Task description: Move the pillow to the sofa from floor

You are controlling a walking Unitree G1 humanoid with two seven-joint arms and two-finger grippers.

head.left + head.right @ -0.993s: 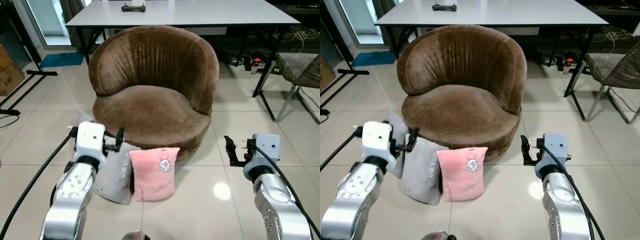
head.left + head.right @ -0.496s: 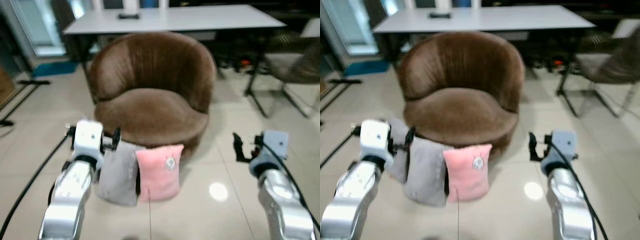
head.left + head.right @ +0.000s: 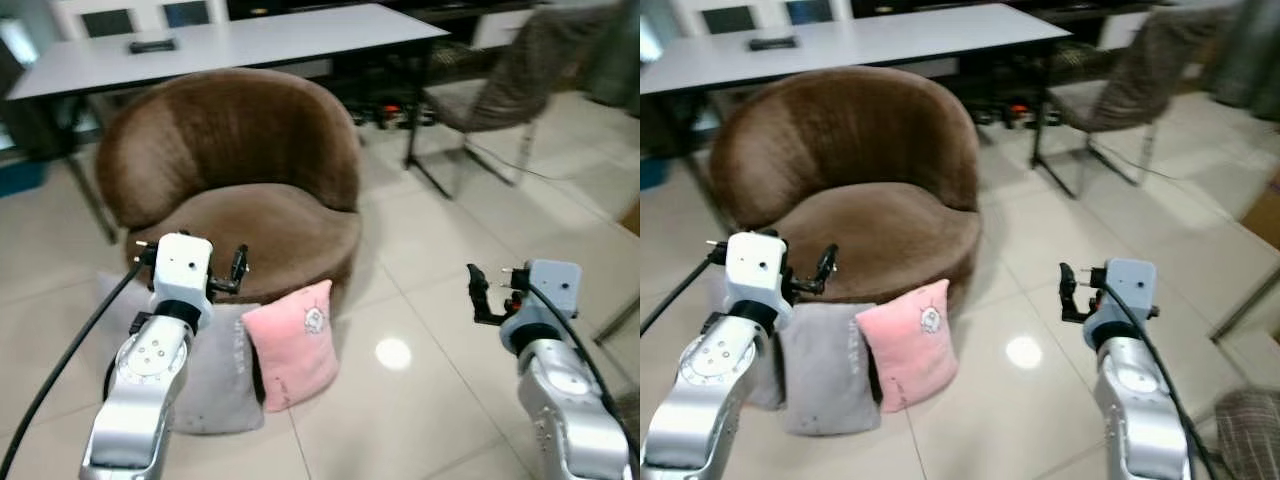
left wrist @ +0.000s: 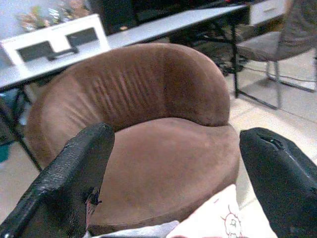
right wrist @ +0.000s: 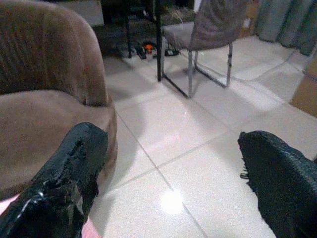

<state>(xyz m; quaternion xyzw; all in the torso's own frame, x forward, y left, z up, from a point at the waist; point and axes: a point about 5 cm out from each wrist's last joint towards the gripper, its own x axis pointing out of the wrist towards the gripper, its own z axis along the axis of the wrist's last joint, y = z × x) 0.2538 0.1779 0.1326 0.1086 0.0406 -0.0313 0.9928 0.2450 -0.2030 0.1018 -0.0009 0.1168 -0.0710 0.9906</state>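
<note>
1. The pink pillow (image 3: 293,343) is on the floor (image 3: 430,300), propped upright against the front base of the brown sofa (image 3: 240,190), just beside a grey pillow (image 3: 215,375) at its 9 o'clock. My guess is it stands like that because the sofa's skirt and the grey pillow both brace it. It lies at about 6 o'clock from the seat.

2. My left jaws (image 3: 240,268) hover above the grey pillow, at roughly 10 o'clock from the pink one. They are spread wide and hold nothing; in the left wrist view the two black fingers (image 4: 74,173) frame the sofa seat, with the pink pillow's top corner low between them.

3. My right jaws (image 3: 474,293) are also spread and hold nothing, well apart from the pillow at its 3 o'clock, over bare tile. I judge both arms are held forward to be ready for a reach.

4. Room to move: the floor at 3 o'clock of the pillow is open tile. Farther off at 1 o'clock stand a chair (image 3: 500,90) and the legs of the table (image 3: 230,40) behind the sofa, well clear of the lifting path.

5. Edges to mind: the sofa's front rim sits above the pillow's top edge, so I judge the pillow must rise over it before going onto the seat. The grey pillow touches the pink one and could tip when it leaves.
</note>
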